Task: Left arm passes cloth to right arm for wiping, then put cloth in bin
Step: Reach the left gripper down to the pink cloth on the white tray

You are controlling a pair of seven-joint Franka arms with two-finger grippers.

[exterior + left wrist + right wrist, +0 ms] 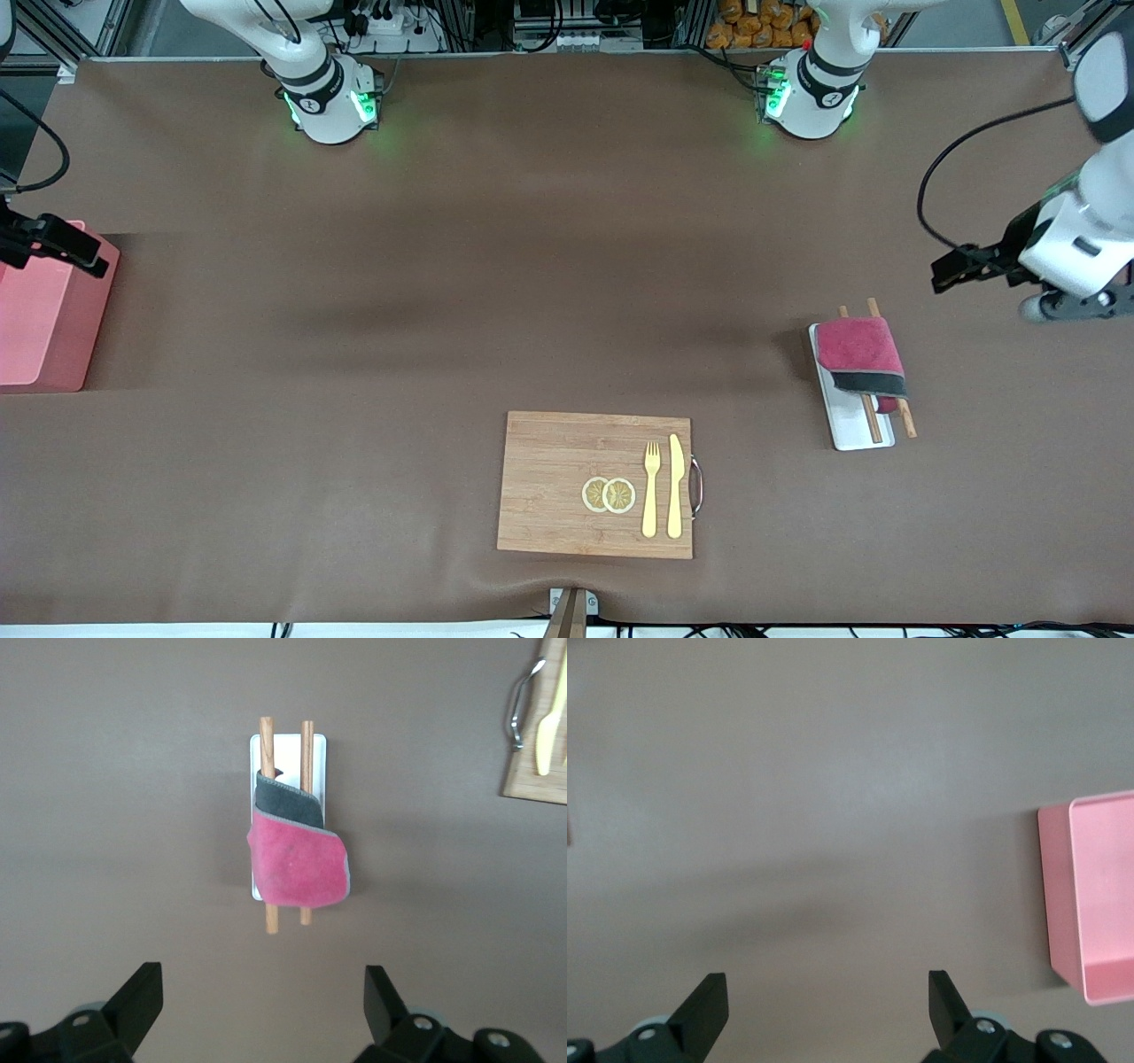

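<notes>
I am hovering left gripper [257,1005] open over table, cloth [859,354] ungrasped | right gripper [824,1005] waiting open beside bin [35,310], ready for handover.

Cloth [859,353] on tray [852,425] w/ chopsticks [872,416], near left arm's end.

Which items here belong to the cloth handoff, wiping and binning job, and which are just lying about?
Job:
crimson terry cloth with grey band
pink rectangular plastic bin
left claw, open
right claw, open

Lying about:
flat white tray
wooden chopsticks
bamboo cutting board
yellow fork
yellow knife
</notes>
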